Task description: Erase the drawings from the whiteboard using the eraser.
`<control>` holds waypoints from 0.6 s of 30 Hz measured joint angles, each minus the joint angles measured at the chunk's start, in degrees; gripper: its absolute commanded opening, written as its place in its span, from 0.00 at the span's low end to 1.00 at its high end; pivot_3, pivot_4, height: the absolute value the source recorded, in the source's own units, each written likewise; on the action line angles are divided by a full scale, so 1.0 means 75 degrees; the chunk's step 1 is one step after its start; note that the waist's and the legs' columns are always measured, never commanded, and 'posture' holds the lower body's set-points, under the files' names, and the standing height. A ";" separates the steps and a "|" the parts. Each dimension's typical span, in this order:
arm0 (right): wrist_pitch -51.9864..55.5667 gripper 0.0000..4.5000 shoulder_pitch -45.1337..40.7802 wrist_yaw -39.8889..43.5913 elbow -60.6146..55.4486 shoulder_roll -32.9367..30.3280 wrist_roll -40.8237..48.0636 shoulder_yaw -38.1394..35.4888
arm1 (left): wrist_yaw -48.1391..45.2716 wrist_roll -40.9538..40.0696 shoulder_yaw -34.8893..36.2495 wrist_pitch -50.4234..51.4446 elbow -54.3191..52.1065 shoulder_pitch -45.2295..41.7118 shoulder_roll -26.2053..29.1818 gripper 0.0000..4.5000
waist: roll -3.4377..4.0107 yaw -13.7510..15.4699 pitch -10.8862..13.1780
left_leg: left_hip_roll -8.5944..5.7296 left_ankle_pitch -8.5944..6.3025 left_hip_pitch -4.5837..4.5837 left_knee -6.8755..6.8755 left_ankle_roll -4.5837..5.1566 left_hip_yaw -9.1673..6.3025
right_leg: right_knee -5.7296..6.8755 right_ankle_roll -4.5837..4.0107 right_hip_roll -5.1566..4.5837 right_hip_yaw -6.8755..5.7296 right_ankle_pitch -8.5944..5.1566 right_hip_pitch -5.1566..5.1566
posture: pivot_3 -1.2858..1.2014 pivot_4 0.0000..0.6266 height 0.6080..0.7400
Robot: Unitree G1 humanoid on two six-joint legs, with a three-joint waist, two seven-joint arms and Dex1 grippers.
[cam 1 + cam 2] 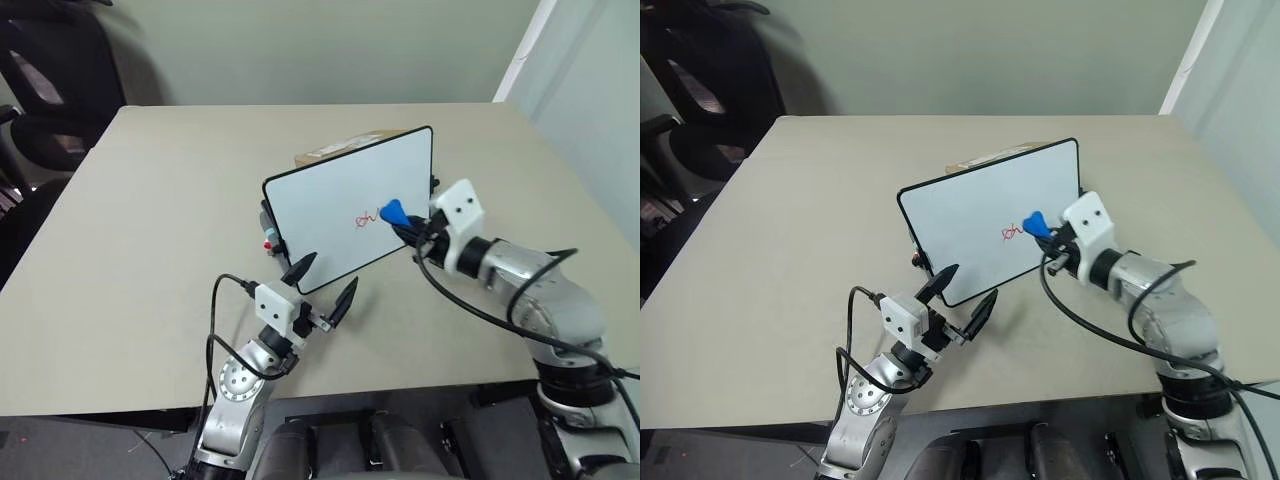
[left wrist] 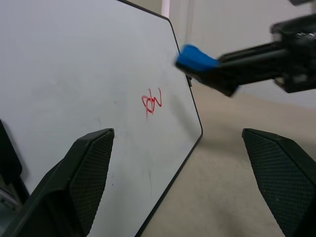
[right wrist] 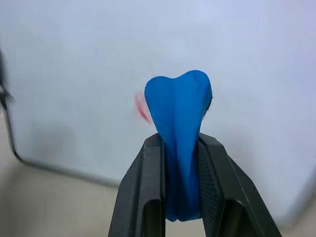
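A: Box (image 1: 335,150)? 
B: Brown, behind the whiteboard (image 1: 330,205); contents hidden.

A: Board? 
B: Tilted up on the table (image 1: 150,230), black rim, red drawings (image 1: 366,217) at 3 o'clock of its centre.

A: Eraser (image 1: 394,211)? 
B: Blue, squeezed between the right gripper (image 3: 180,190) fingers, tip just at 3 o'clock of the scribble.

A: Left gripper (image 1: 320,285)? 
B: Spread wide, empty, near the board's 6 o'clock edge.
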 measured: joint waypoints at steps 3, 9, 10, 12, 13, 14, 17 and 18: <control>-0.0247 0.12 -0.0263 -0.0122 0.0572 0.0415 -0.0179 0.0296 | 0.0004 0.0006 -0.0004 0.0001 0.0000 0.0002 0.0007 1.00 | 0.0000 0.0024 0.0000 | 0.0000 -0.0001 -0.0003 -0.0001 0.0002 0.0001 | 0.0000 0.0000 -0.0001 0.0000 0.0000 -0.0015 | 0.52 0.24 1.00; -0.0615 0.12 -0.0360 -0.0204 0.1111 0.0679 -0.0323 0.0399 | 0.0066 0.0003 0.0047 0.0000 -0.0045 0.0129 0.0017 1.00 | 0.0000 0.0025 0.0000 | 0.0000 -0.0002 -0.0005 -0.0002 0.0002 0.0002 | 0.0002 -0.0040 -0.0003 0.0000 0.0023 -0.0007 | 0.52 0.24 1.00; -0.0668 0.12 -0.0359 -0.0204 0.1142 0.0701 -0.0350 0.0433 | 0.0069 -0.0007 0.0062 0.0000 -0.0069 0.0156 0.0022 1.00 | 0.0000 0.0020 0.0000 | 0.0000 -0.0002 -0.0005 -0.0002 0.0002 0.0002 | 0.0003 -0.0039 -0.0003 0.0000 0.0022 -0.0007 | 0.52 0.24 1.00; -0.0773 0.12 -0.0348 -0.0204 0.1244 0.0768 -0.0374 0.0476 | 0.0070 -0.0016 0.0084 0.0001 -0.0125 0.0181 0.0032 1.00 | 0.0000 0.0009 0.0000 | 0.0000 -0.0001 -0.0004 -0.0006 0.0001 0.0002 | 0.0003 -0.0039 -0.0003 0.0000 0.0014 -0.0007 | 0.52 0.24 1.00; -0.0800 0.12 -0.0318 -0.0203 0.1292 0.0793 -0.0402 0.0496 | 0.0069 -0.0018 0.0096 0.0001 -0.0174 0.0185 0.0034 1.00 | 0.0000 0.0006 0.0000 | 0.0000 -0.0001 -0.0004 -0.0007 0.0000 0.0002 | 0.0003 -0.0036 -0.0003 0.0000 0.0005 -0.0007 | 0.52 0.24 1.00; -0.0824 0.12 -0.0279 -0.0202 0.1341 0.0809 -0.0423 0.0521 | 0.0069 -0.0018 0.0097 0.0001 -0.0209 0.0195 0.0034 1.00 | 0.0000 0.0003 0.0000 | 0.0000 -0.0001 -0.0003 -0.0006 0.0000 0.0002 | 0.0004 -0.0027 -0.0003 0.0000 0.0001 -0.0006 | 0.52 0.24 1.00; -0.0857 0.12 -0.0007 -0.0202 0.1443 0.0813 -0.0550 0.0720 | 0.0083 -0.0016 0.0087 0.0002 -0.0344 0.0282 0.0024 1.00 | 0.0000 -0.0015 0.0000 | 0.0000 0.0003 -0.0003 -0.0005 -0.0005 0.0002 | 0.0004 -0.0023 -0.0003 0.0000 0.0015 -0.0005 | 0.52 0.24 1.00; -0.0854 0.12 0.0089 -0.0199 0.1467 0.0812 -0.0584 0.0778 | 0.0093 -0.0016 0.0087 0.0002 -0.0358 0.0302 0.0018 1.00 | -0.0001 -0.0020 0.0000 | 0.0000 0.0005 -0.0002 -0.0004 -0.0009 0.0002 | 0.0005 -0.0022 -0.0003 0.0000 0.0021 -0.0005 | 0.52 0.24 1.00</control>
